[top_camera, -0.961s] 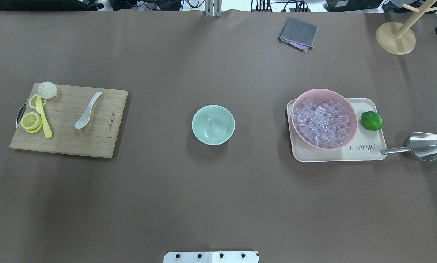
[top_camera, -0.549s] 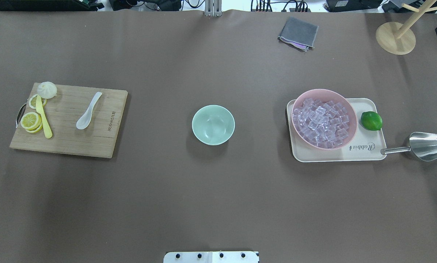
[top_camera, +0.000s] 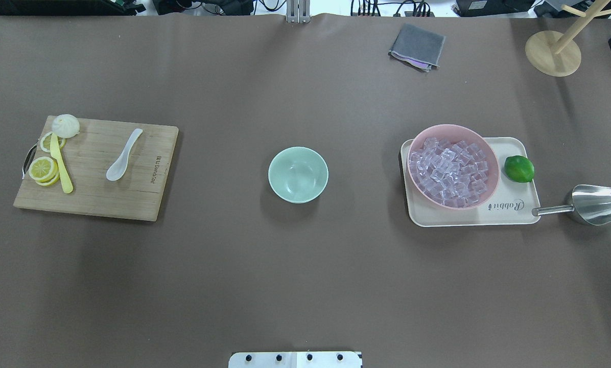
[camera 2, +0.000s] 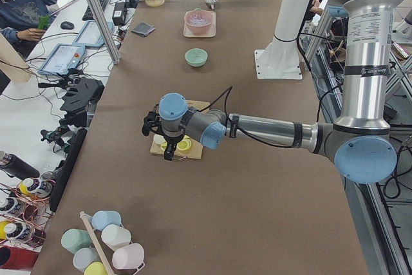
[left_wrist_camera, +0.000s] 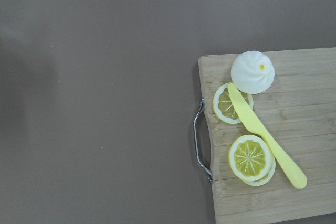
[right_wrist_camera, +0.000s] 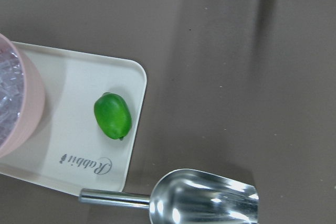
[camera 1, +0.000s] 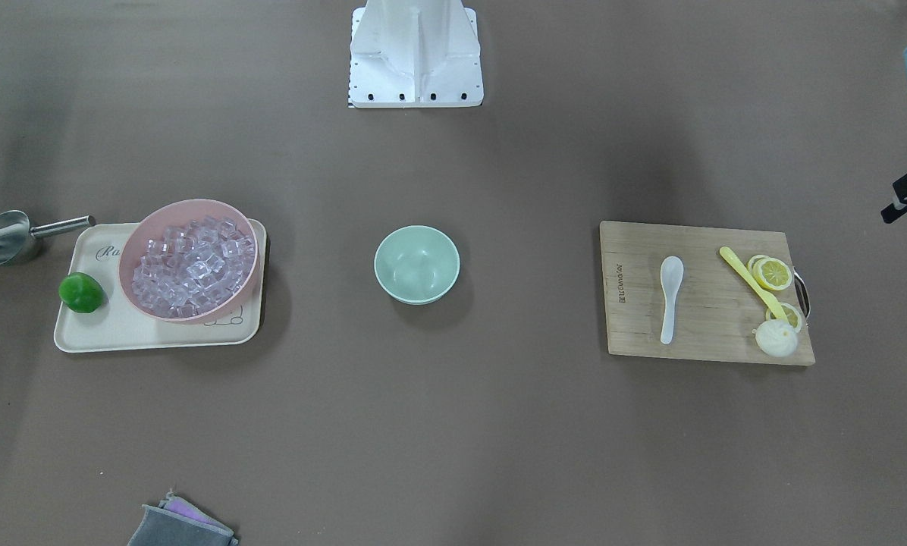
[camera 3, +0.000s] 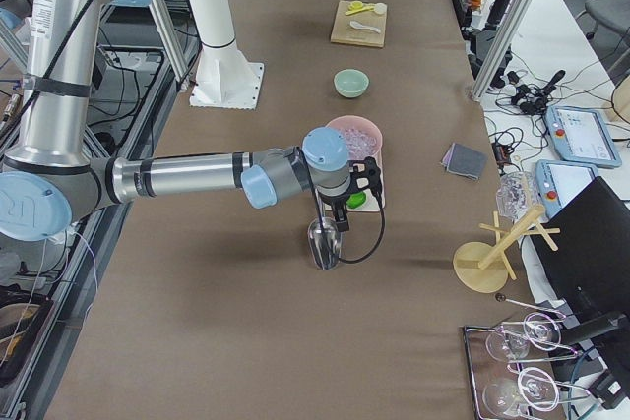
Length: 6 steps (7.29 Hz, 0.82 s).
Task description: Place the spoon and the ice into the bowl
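1. Over the last second nothing on the counter has moved, and neither arm shows from overhead.
2. The spoon lies on a board at 9 o'clock from the empty bowl.
3. The ice sits in a pink bowl at 3 o'clock.
4. The left end effector hangs over the board's end and the right end effector over a scoop. Both are wide open.
5. The task has probably not started.

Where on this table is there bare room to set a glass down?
Wide bare table lies between the cutting board and the mint-green bowl, between bowl and tray, and along the robot's edge. Crowded: the board's lemon end, and the tray under the pink bowl and lime.
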Each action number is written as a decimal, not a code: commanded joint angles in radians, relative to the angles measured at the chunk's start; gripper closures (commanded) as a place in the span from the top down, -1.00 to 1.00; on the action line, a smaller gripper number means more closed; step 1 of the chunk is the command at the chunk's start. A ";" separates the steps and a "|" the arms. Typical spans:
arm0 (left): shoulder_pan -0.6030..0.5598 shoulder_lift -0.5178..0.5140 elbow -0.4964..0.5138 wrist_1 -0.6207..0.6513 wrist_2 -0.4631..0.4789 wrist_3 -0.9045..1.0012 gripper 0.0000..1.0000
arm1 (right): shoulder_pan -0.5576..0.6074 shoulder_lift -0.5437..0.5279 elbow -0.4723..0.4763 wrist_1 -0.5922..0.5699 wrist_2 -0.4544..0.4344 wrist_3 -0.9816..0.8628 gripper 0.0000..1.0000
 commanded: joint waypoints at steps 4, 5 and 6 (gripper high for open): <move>0.291 -0.235 0.056 -0.001 0.144 -0.138 0.74 | -0.324 0.176 0.076 -0.002 -0.171 0.350 0.86; 0.337 -0.272 0.082 -0.001 0.183 -0.158 0.71 | -0.383 0.222 0.073 -0.002 -0.225 0.367 0.85; 0.370 -0.301 0.110 -0.003 0.203 -0.161 0.70 | -0.428 0.251 0.069 -0.003 -0.268 0.367 0.81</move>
